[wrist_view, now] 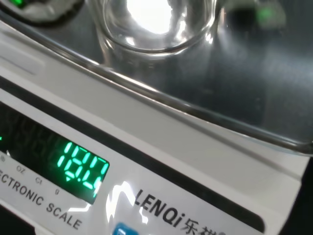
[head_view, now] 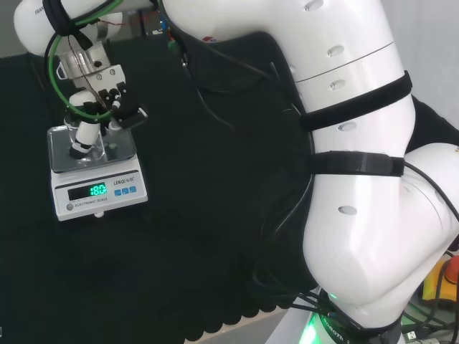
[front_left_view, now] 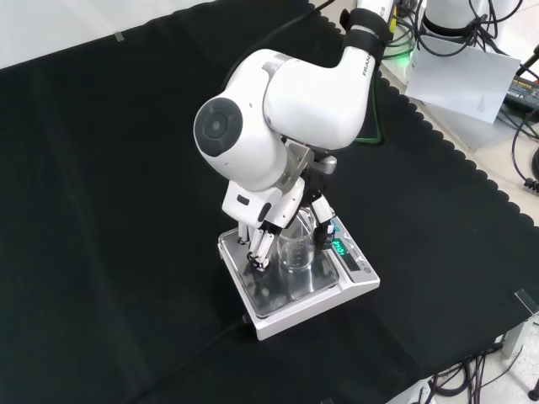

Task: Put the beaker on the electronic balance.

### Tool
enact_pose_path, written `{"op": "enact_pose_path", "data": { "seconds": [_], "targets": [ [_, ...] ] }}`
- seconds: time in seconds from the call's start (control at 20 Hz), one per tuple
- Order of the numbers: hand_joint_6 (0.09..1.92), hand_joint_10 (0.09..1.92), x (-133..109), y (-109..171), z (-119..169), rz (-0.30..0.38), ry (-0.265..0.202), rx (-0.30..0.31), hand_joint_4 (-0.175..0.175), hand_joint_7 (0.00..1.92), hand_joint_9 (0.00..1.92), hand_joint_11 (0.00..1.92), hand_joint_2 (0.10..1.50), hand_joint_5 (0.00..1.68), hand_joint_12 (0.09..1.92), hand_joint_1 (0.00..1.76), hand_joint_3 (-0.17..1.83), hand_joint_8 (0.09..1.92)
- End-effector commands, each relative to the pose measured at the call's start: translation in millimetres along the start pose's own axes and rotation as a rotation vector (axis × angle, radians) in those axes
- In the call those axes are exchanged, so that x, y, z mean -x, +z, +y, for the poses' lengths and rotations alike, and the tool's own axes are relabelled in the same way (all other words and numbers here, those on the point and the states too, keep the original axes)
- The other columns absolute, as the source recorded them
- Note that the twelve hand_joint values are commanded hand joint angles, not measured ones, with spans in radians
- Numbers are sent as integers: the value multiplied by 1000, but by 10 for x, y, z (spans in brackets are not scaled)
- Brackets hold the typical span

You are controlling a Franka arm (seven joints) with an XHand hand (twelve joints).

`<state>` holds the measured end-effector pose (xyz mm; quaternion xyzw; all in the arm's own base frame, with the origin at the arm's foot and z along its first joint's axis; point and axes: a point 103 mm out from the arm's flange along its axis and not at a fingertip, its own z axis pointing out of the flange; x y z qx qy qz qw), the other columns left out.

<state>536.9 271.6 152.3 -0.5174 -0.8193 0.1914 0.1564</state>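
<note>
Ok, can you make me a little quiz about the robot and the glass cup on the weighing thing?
1. True or false: the beaker stands on the steel pan of the balance.
2. What colour are the lit digits on the balance's display?
3. In the front view, the fingers of the hand are: A) beside the beaker, over the pan; B) flat on the black cloth; C) pressing the display.

Key: 1 true. 2 green. 3 A.
</note>
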Motion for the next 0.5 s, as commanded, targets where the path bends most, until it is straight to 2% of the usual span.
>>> {"op": "enact_pose_path", "data": {
  "seconds": [0.05, 0.35, 0.5],
  "targets": [
    [92, 725, 40, -386, -201, 17, -6, 70, -25, 209, 617, 424, 594, 69, 1372, 559, 362, 913],
    [87, 741, 1, -816, -482, -10, -2, 146, -19, 155, 556, 362, 604, 56, 1408, 532, 304, 869],
    [87, 747, -27, -924, -593, -21, 3, 165, -17, 155, 550, 354, 612, 59, 1418, 530, 284, 858]
  ]
}}
